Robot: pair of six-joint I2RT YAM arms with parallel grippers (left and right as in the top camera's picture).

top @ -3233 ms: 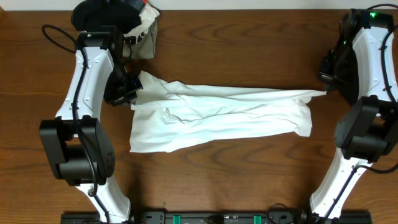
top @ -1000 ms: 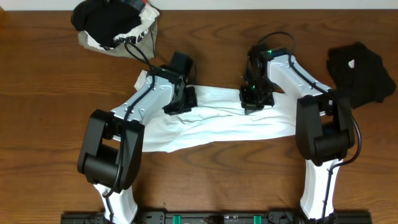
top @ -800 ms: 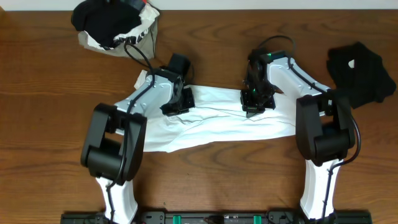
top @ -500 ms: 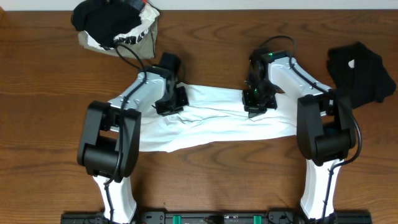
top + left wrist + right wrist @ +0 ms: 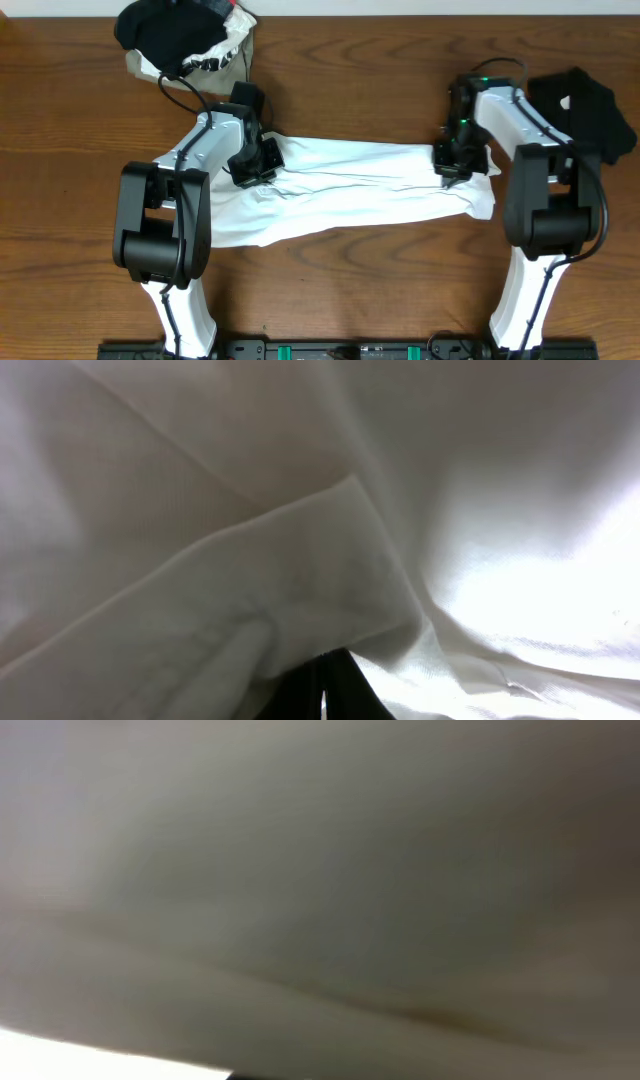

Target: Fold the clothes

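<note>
A large white T-shirt lies stretched lengthwise across the middle of the table, creased and partly folded over itself. My left gripper sits low on its upper left end. In the left wrist view the dark fingers stand together with a fold of the white cloth bunched over their tips. My right gripper is down on the shirt's upper right end. White cloth pressed close fills the right wrist view and hides the jaws.
A black garment lies at the right back, just past the right arm. A heap of black and white-printed clothes sits at the back left corner. Bare wood shows in front of the shirt.
Both grippers have moved apart along the shirt's upper edge, the left one leftward and the right one rightward. The shirt's top layer now spreads wider.
</note>
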